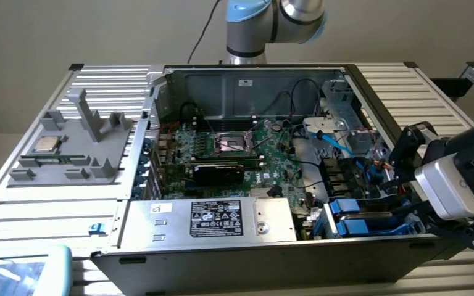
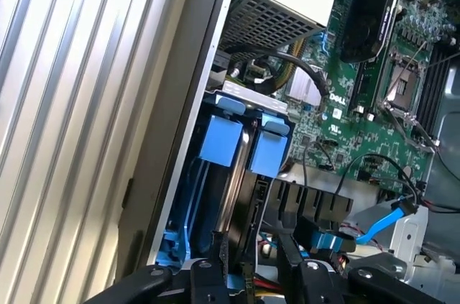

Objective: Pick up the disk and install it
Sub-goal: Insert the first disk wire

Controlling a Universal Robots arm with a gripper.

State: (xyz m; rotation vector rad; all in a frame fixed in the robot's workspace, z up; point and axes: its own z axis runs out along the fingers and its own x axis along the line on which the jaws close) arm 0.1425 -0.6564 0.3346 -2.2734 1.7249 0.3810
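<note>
Gripper (image 1: pixel 397 198), at the exterior view's right over the open computer case (image 1: pixel 245 256), has its fingers (image 2: pixel 217 250) on either side of the disk (image 2: pixel 254 200) and appears clamped on it. From the exterior view's left: grey tray (image 1: pixel 23 179) carrying the processor chip (image 1: pixel 46 143); motherboard (image 1: pixel 278 163); power supply (image 1: pixel 163 216); blue drive bay (image 1: pixel 369 227), where the disk stands on edge beside a second blue-framed drive (image 2: pixel 219 139). Seating it well probably calls for a straight push along the bay's rails, without tilt, clear of the blue data cable (image 1: pixel 336 140).
</note>
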